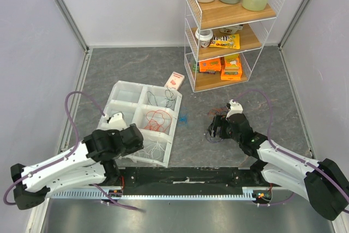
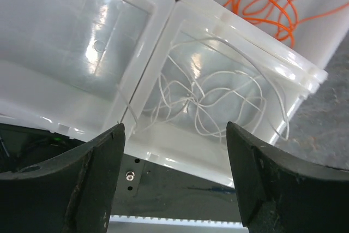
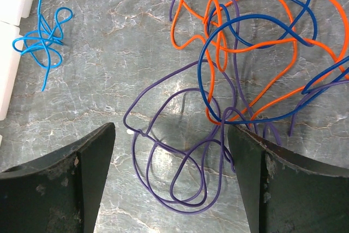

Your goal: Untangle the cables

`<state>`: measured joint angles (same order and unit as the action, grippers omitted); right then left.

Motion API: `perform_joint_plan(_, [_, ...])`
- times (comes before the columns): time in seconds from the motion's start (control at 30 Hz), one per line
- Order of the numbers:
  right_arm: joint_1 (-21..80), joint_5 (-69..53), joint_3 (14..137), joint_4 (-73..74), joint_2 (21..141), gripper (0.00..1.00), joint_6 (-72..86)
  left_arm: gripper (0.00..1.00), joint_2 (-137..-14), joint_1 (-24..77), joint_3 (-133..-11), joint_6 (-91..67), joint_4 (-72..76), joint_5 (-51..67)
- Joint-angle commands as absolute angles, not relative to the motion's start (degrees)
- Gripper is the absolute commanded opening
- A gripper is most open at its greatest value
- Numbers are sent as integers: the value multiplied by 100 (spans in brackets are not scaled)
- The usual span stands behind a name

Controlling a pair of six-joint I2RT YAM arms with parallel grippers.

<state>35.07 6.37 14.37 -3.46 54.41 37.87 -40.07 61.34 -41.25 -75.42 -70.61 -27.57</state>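
Mid-untangling: right gripper [image 3: 170, 135], fingers apart, hovers over the orange-blue-purple cable tangle [image 3: 218, 115] — next, likely pinching one strand; left gripper [image 2: 174, 129], also apart, over a white wire [image 2: 218, 96].

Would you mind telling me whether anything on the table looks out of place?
Yes: a light blue cable lies loose on the table just right of the white tray, outside its compartments, while the orange cable and white cable sit inside theirs. Nothing looks spilled or damaged.
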Motion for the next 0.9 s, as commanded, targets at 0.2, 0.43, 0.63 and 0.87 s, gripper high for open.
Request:
perform_joint_plan(0.2, [3498, 606, 1389, -571, 5414, 91, 3709, 55, -4518, 6117, -3894, -8412, -7024, -3683])
perform_joint_plan(0.43, [3507, 606, 1432, -589, 5493, 91, 3700, 4, -4298, 6117, -3446, -7594, -5442, -2761])
perform_joint_plan(0.63, [3498, 598, 1424, -589, 5493, 91, 3700, 2, -4438, 6108, -3278, -7049, -4789, -2268])
perform_joint_plan(0.87, [3507, 598, 1397, -571, 5440, 92, 3700, 57, -3826, 6108, -3893, -6312, -5266, -2049])
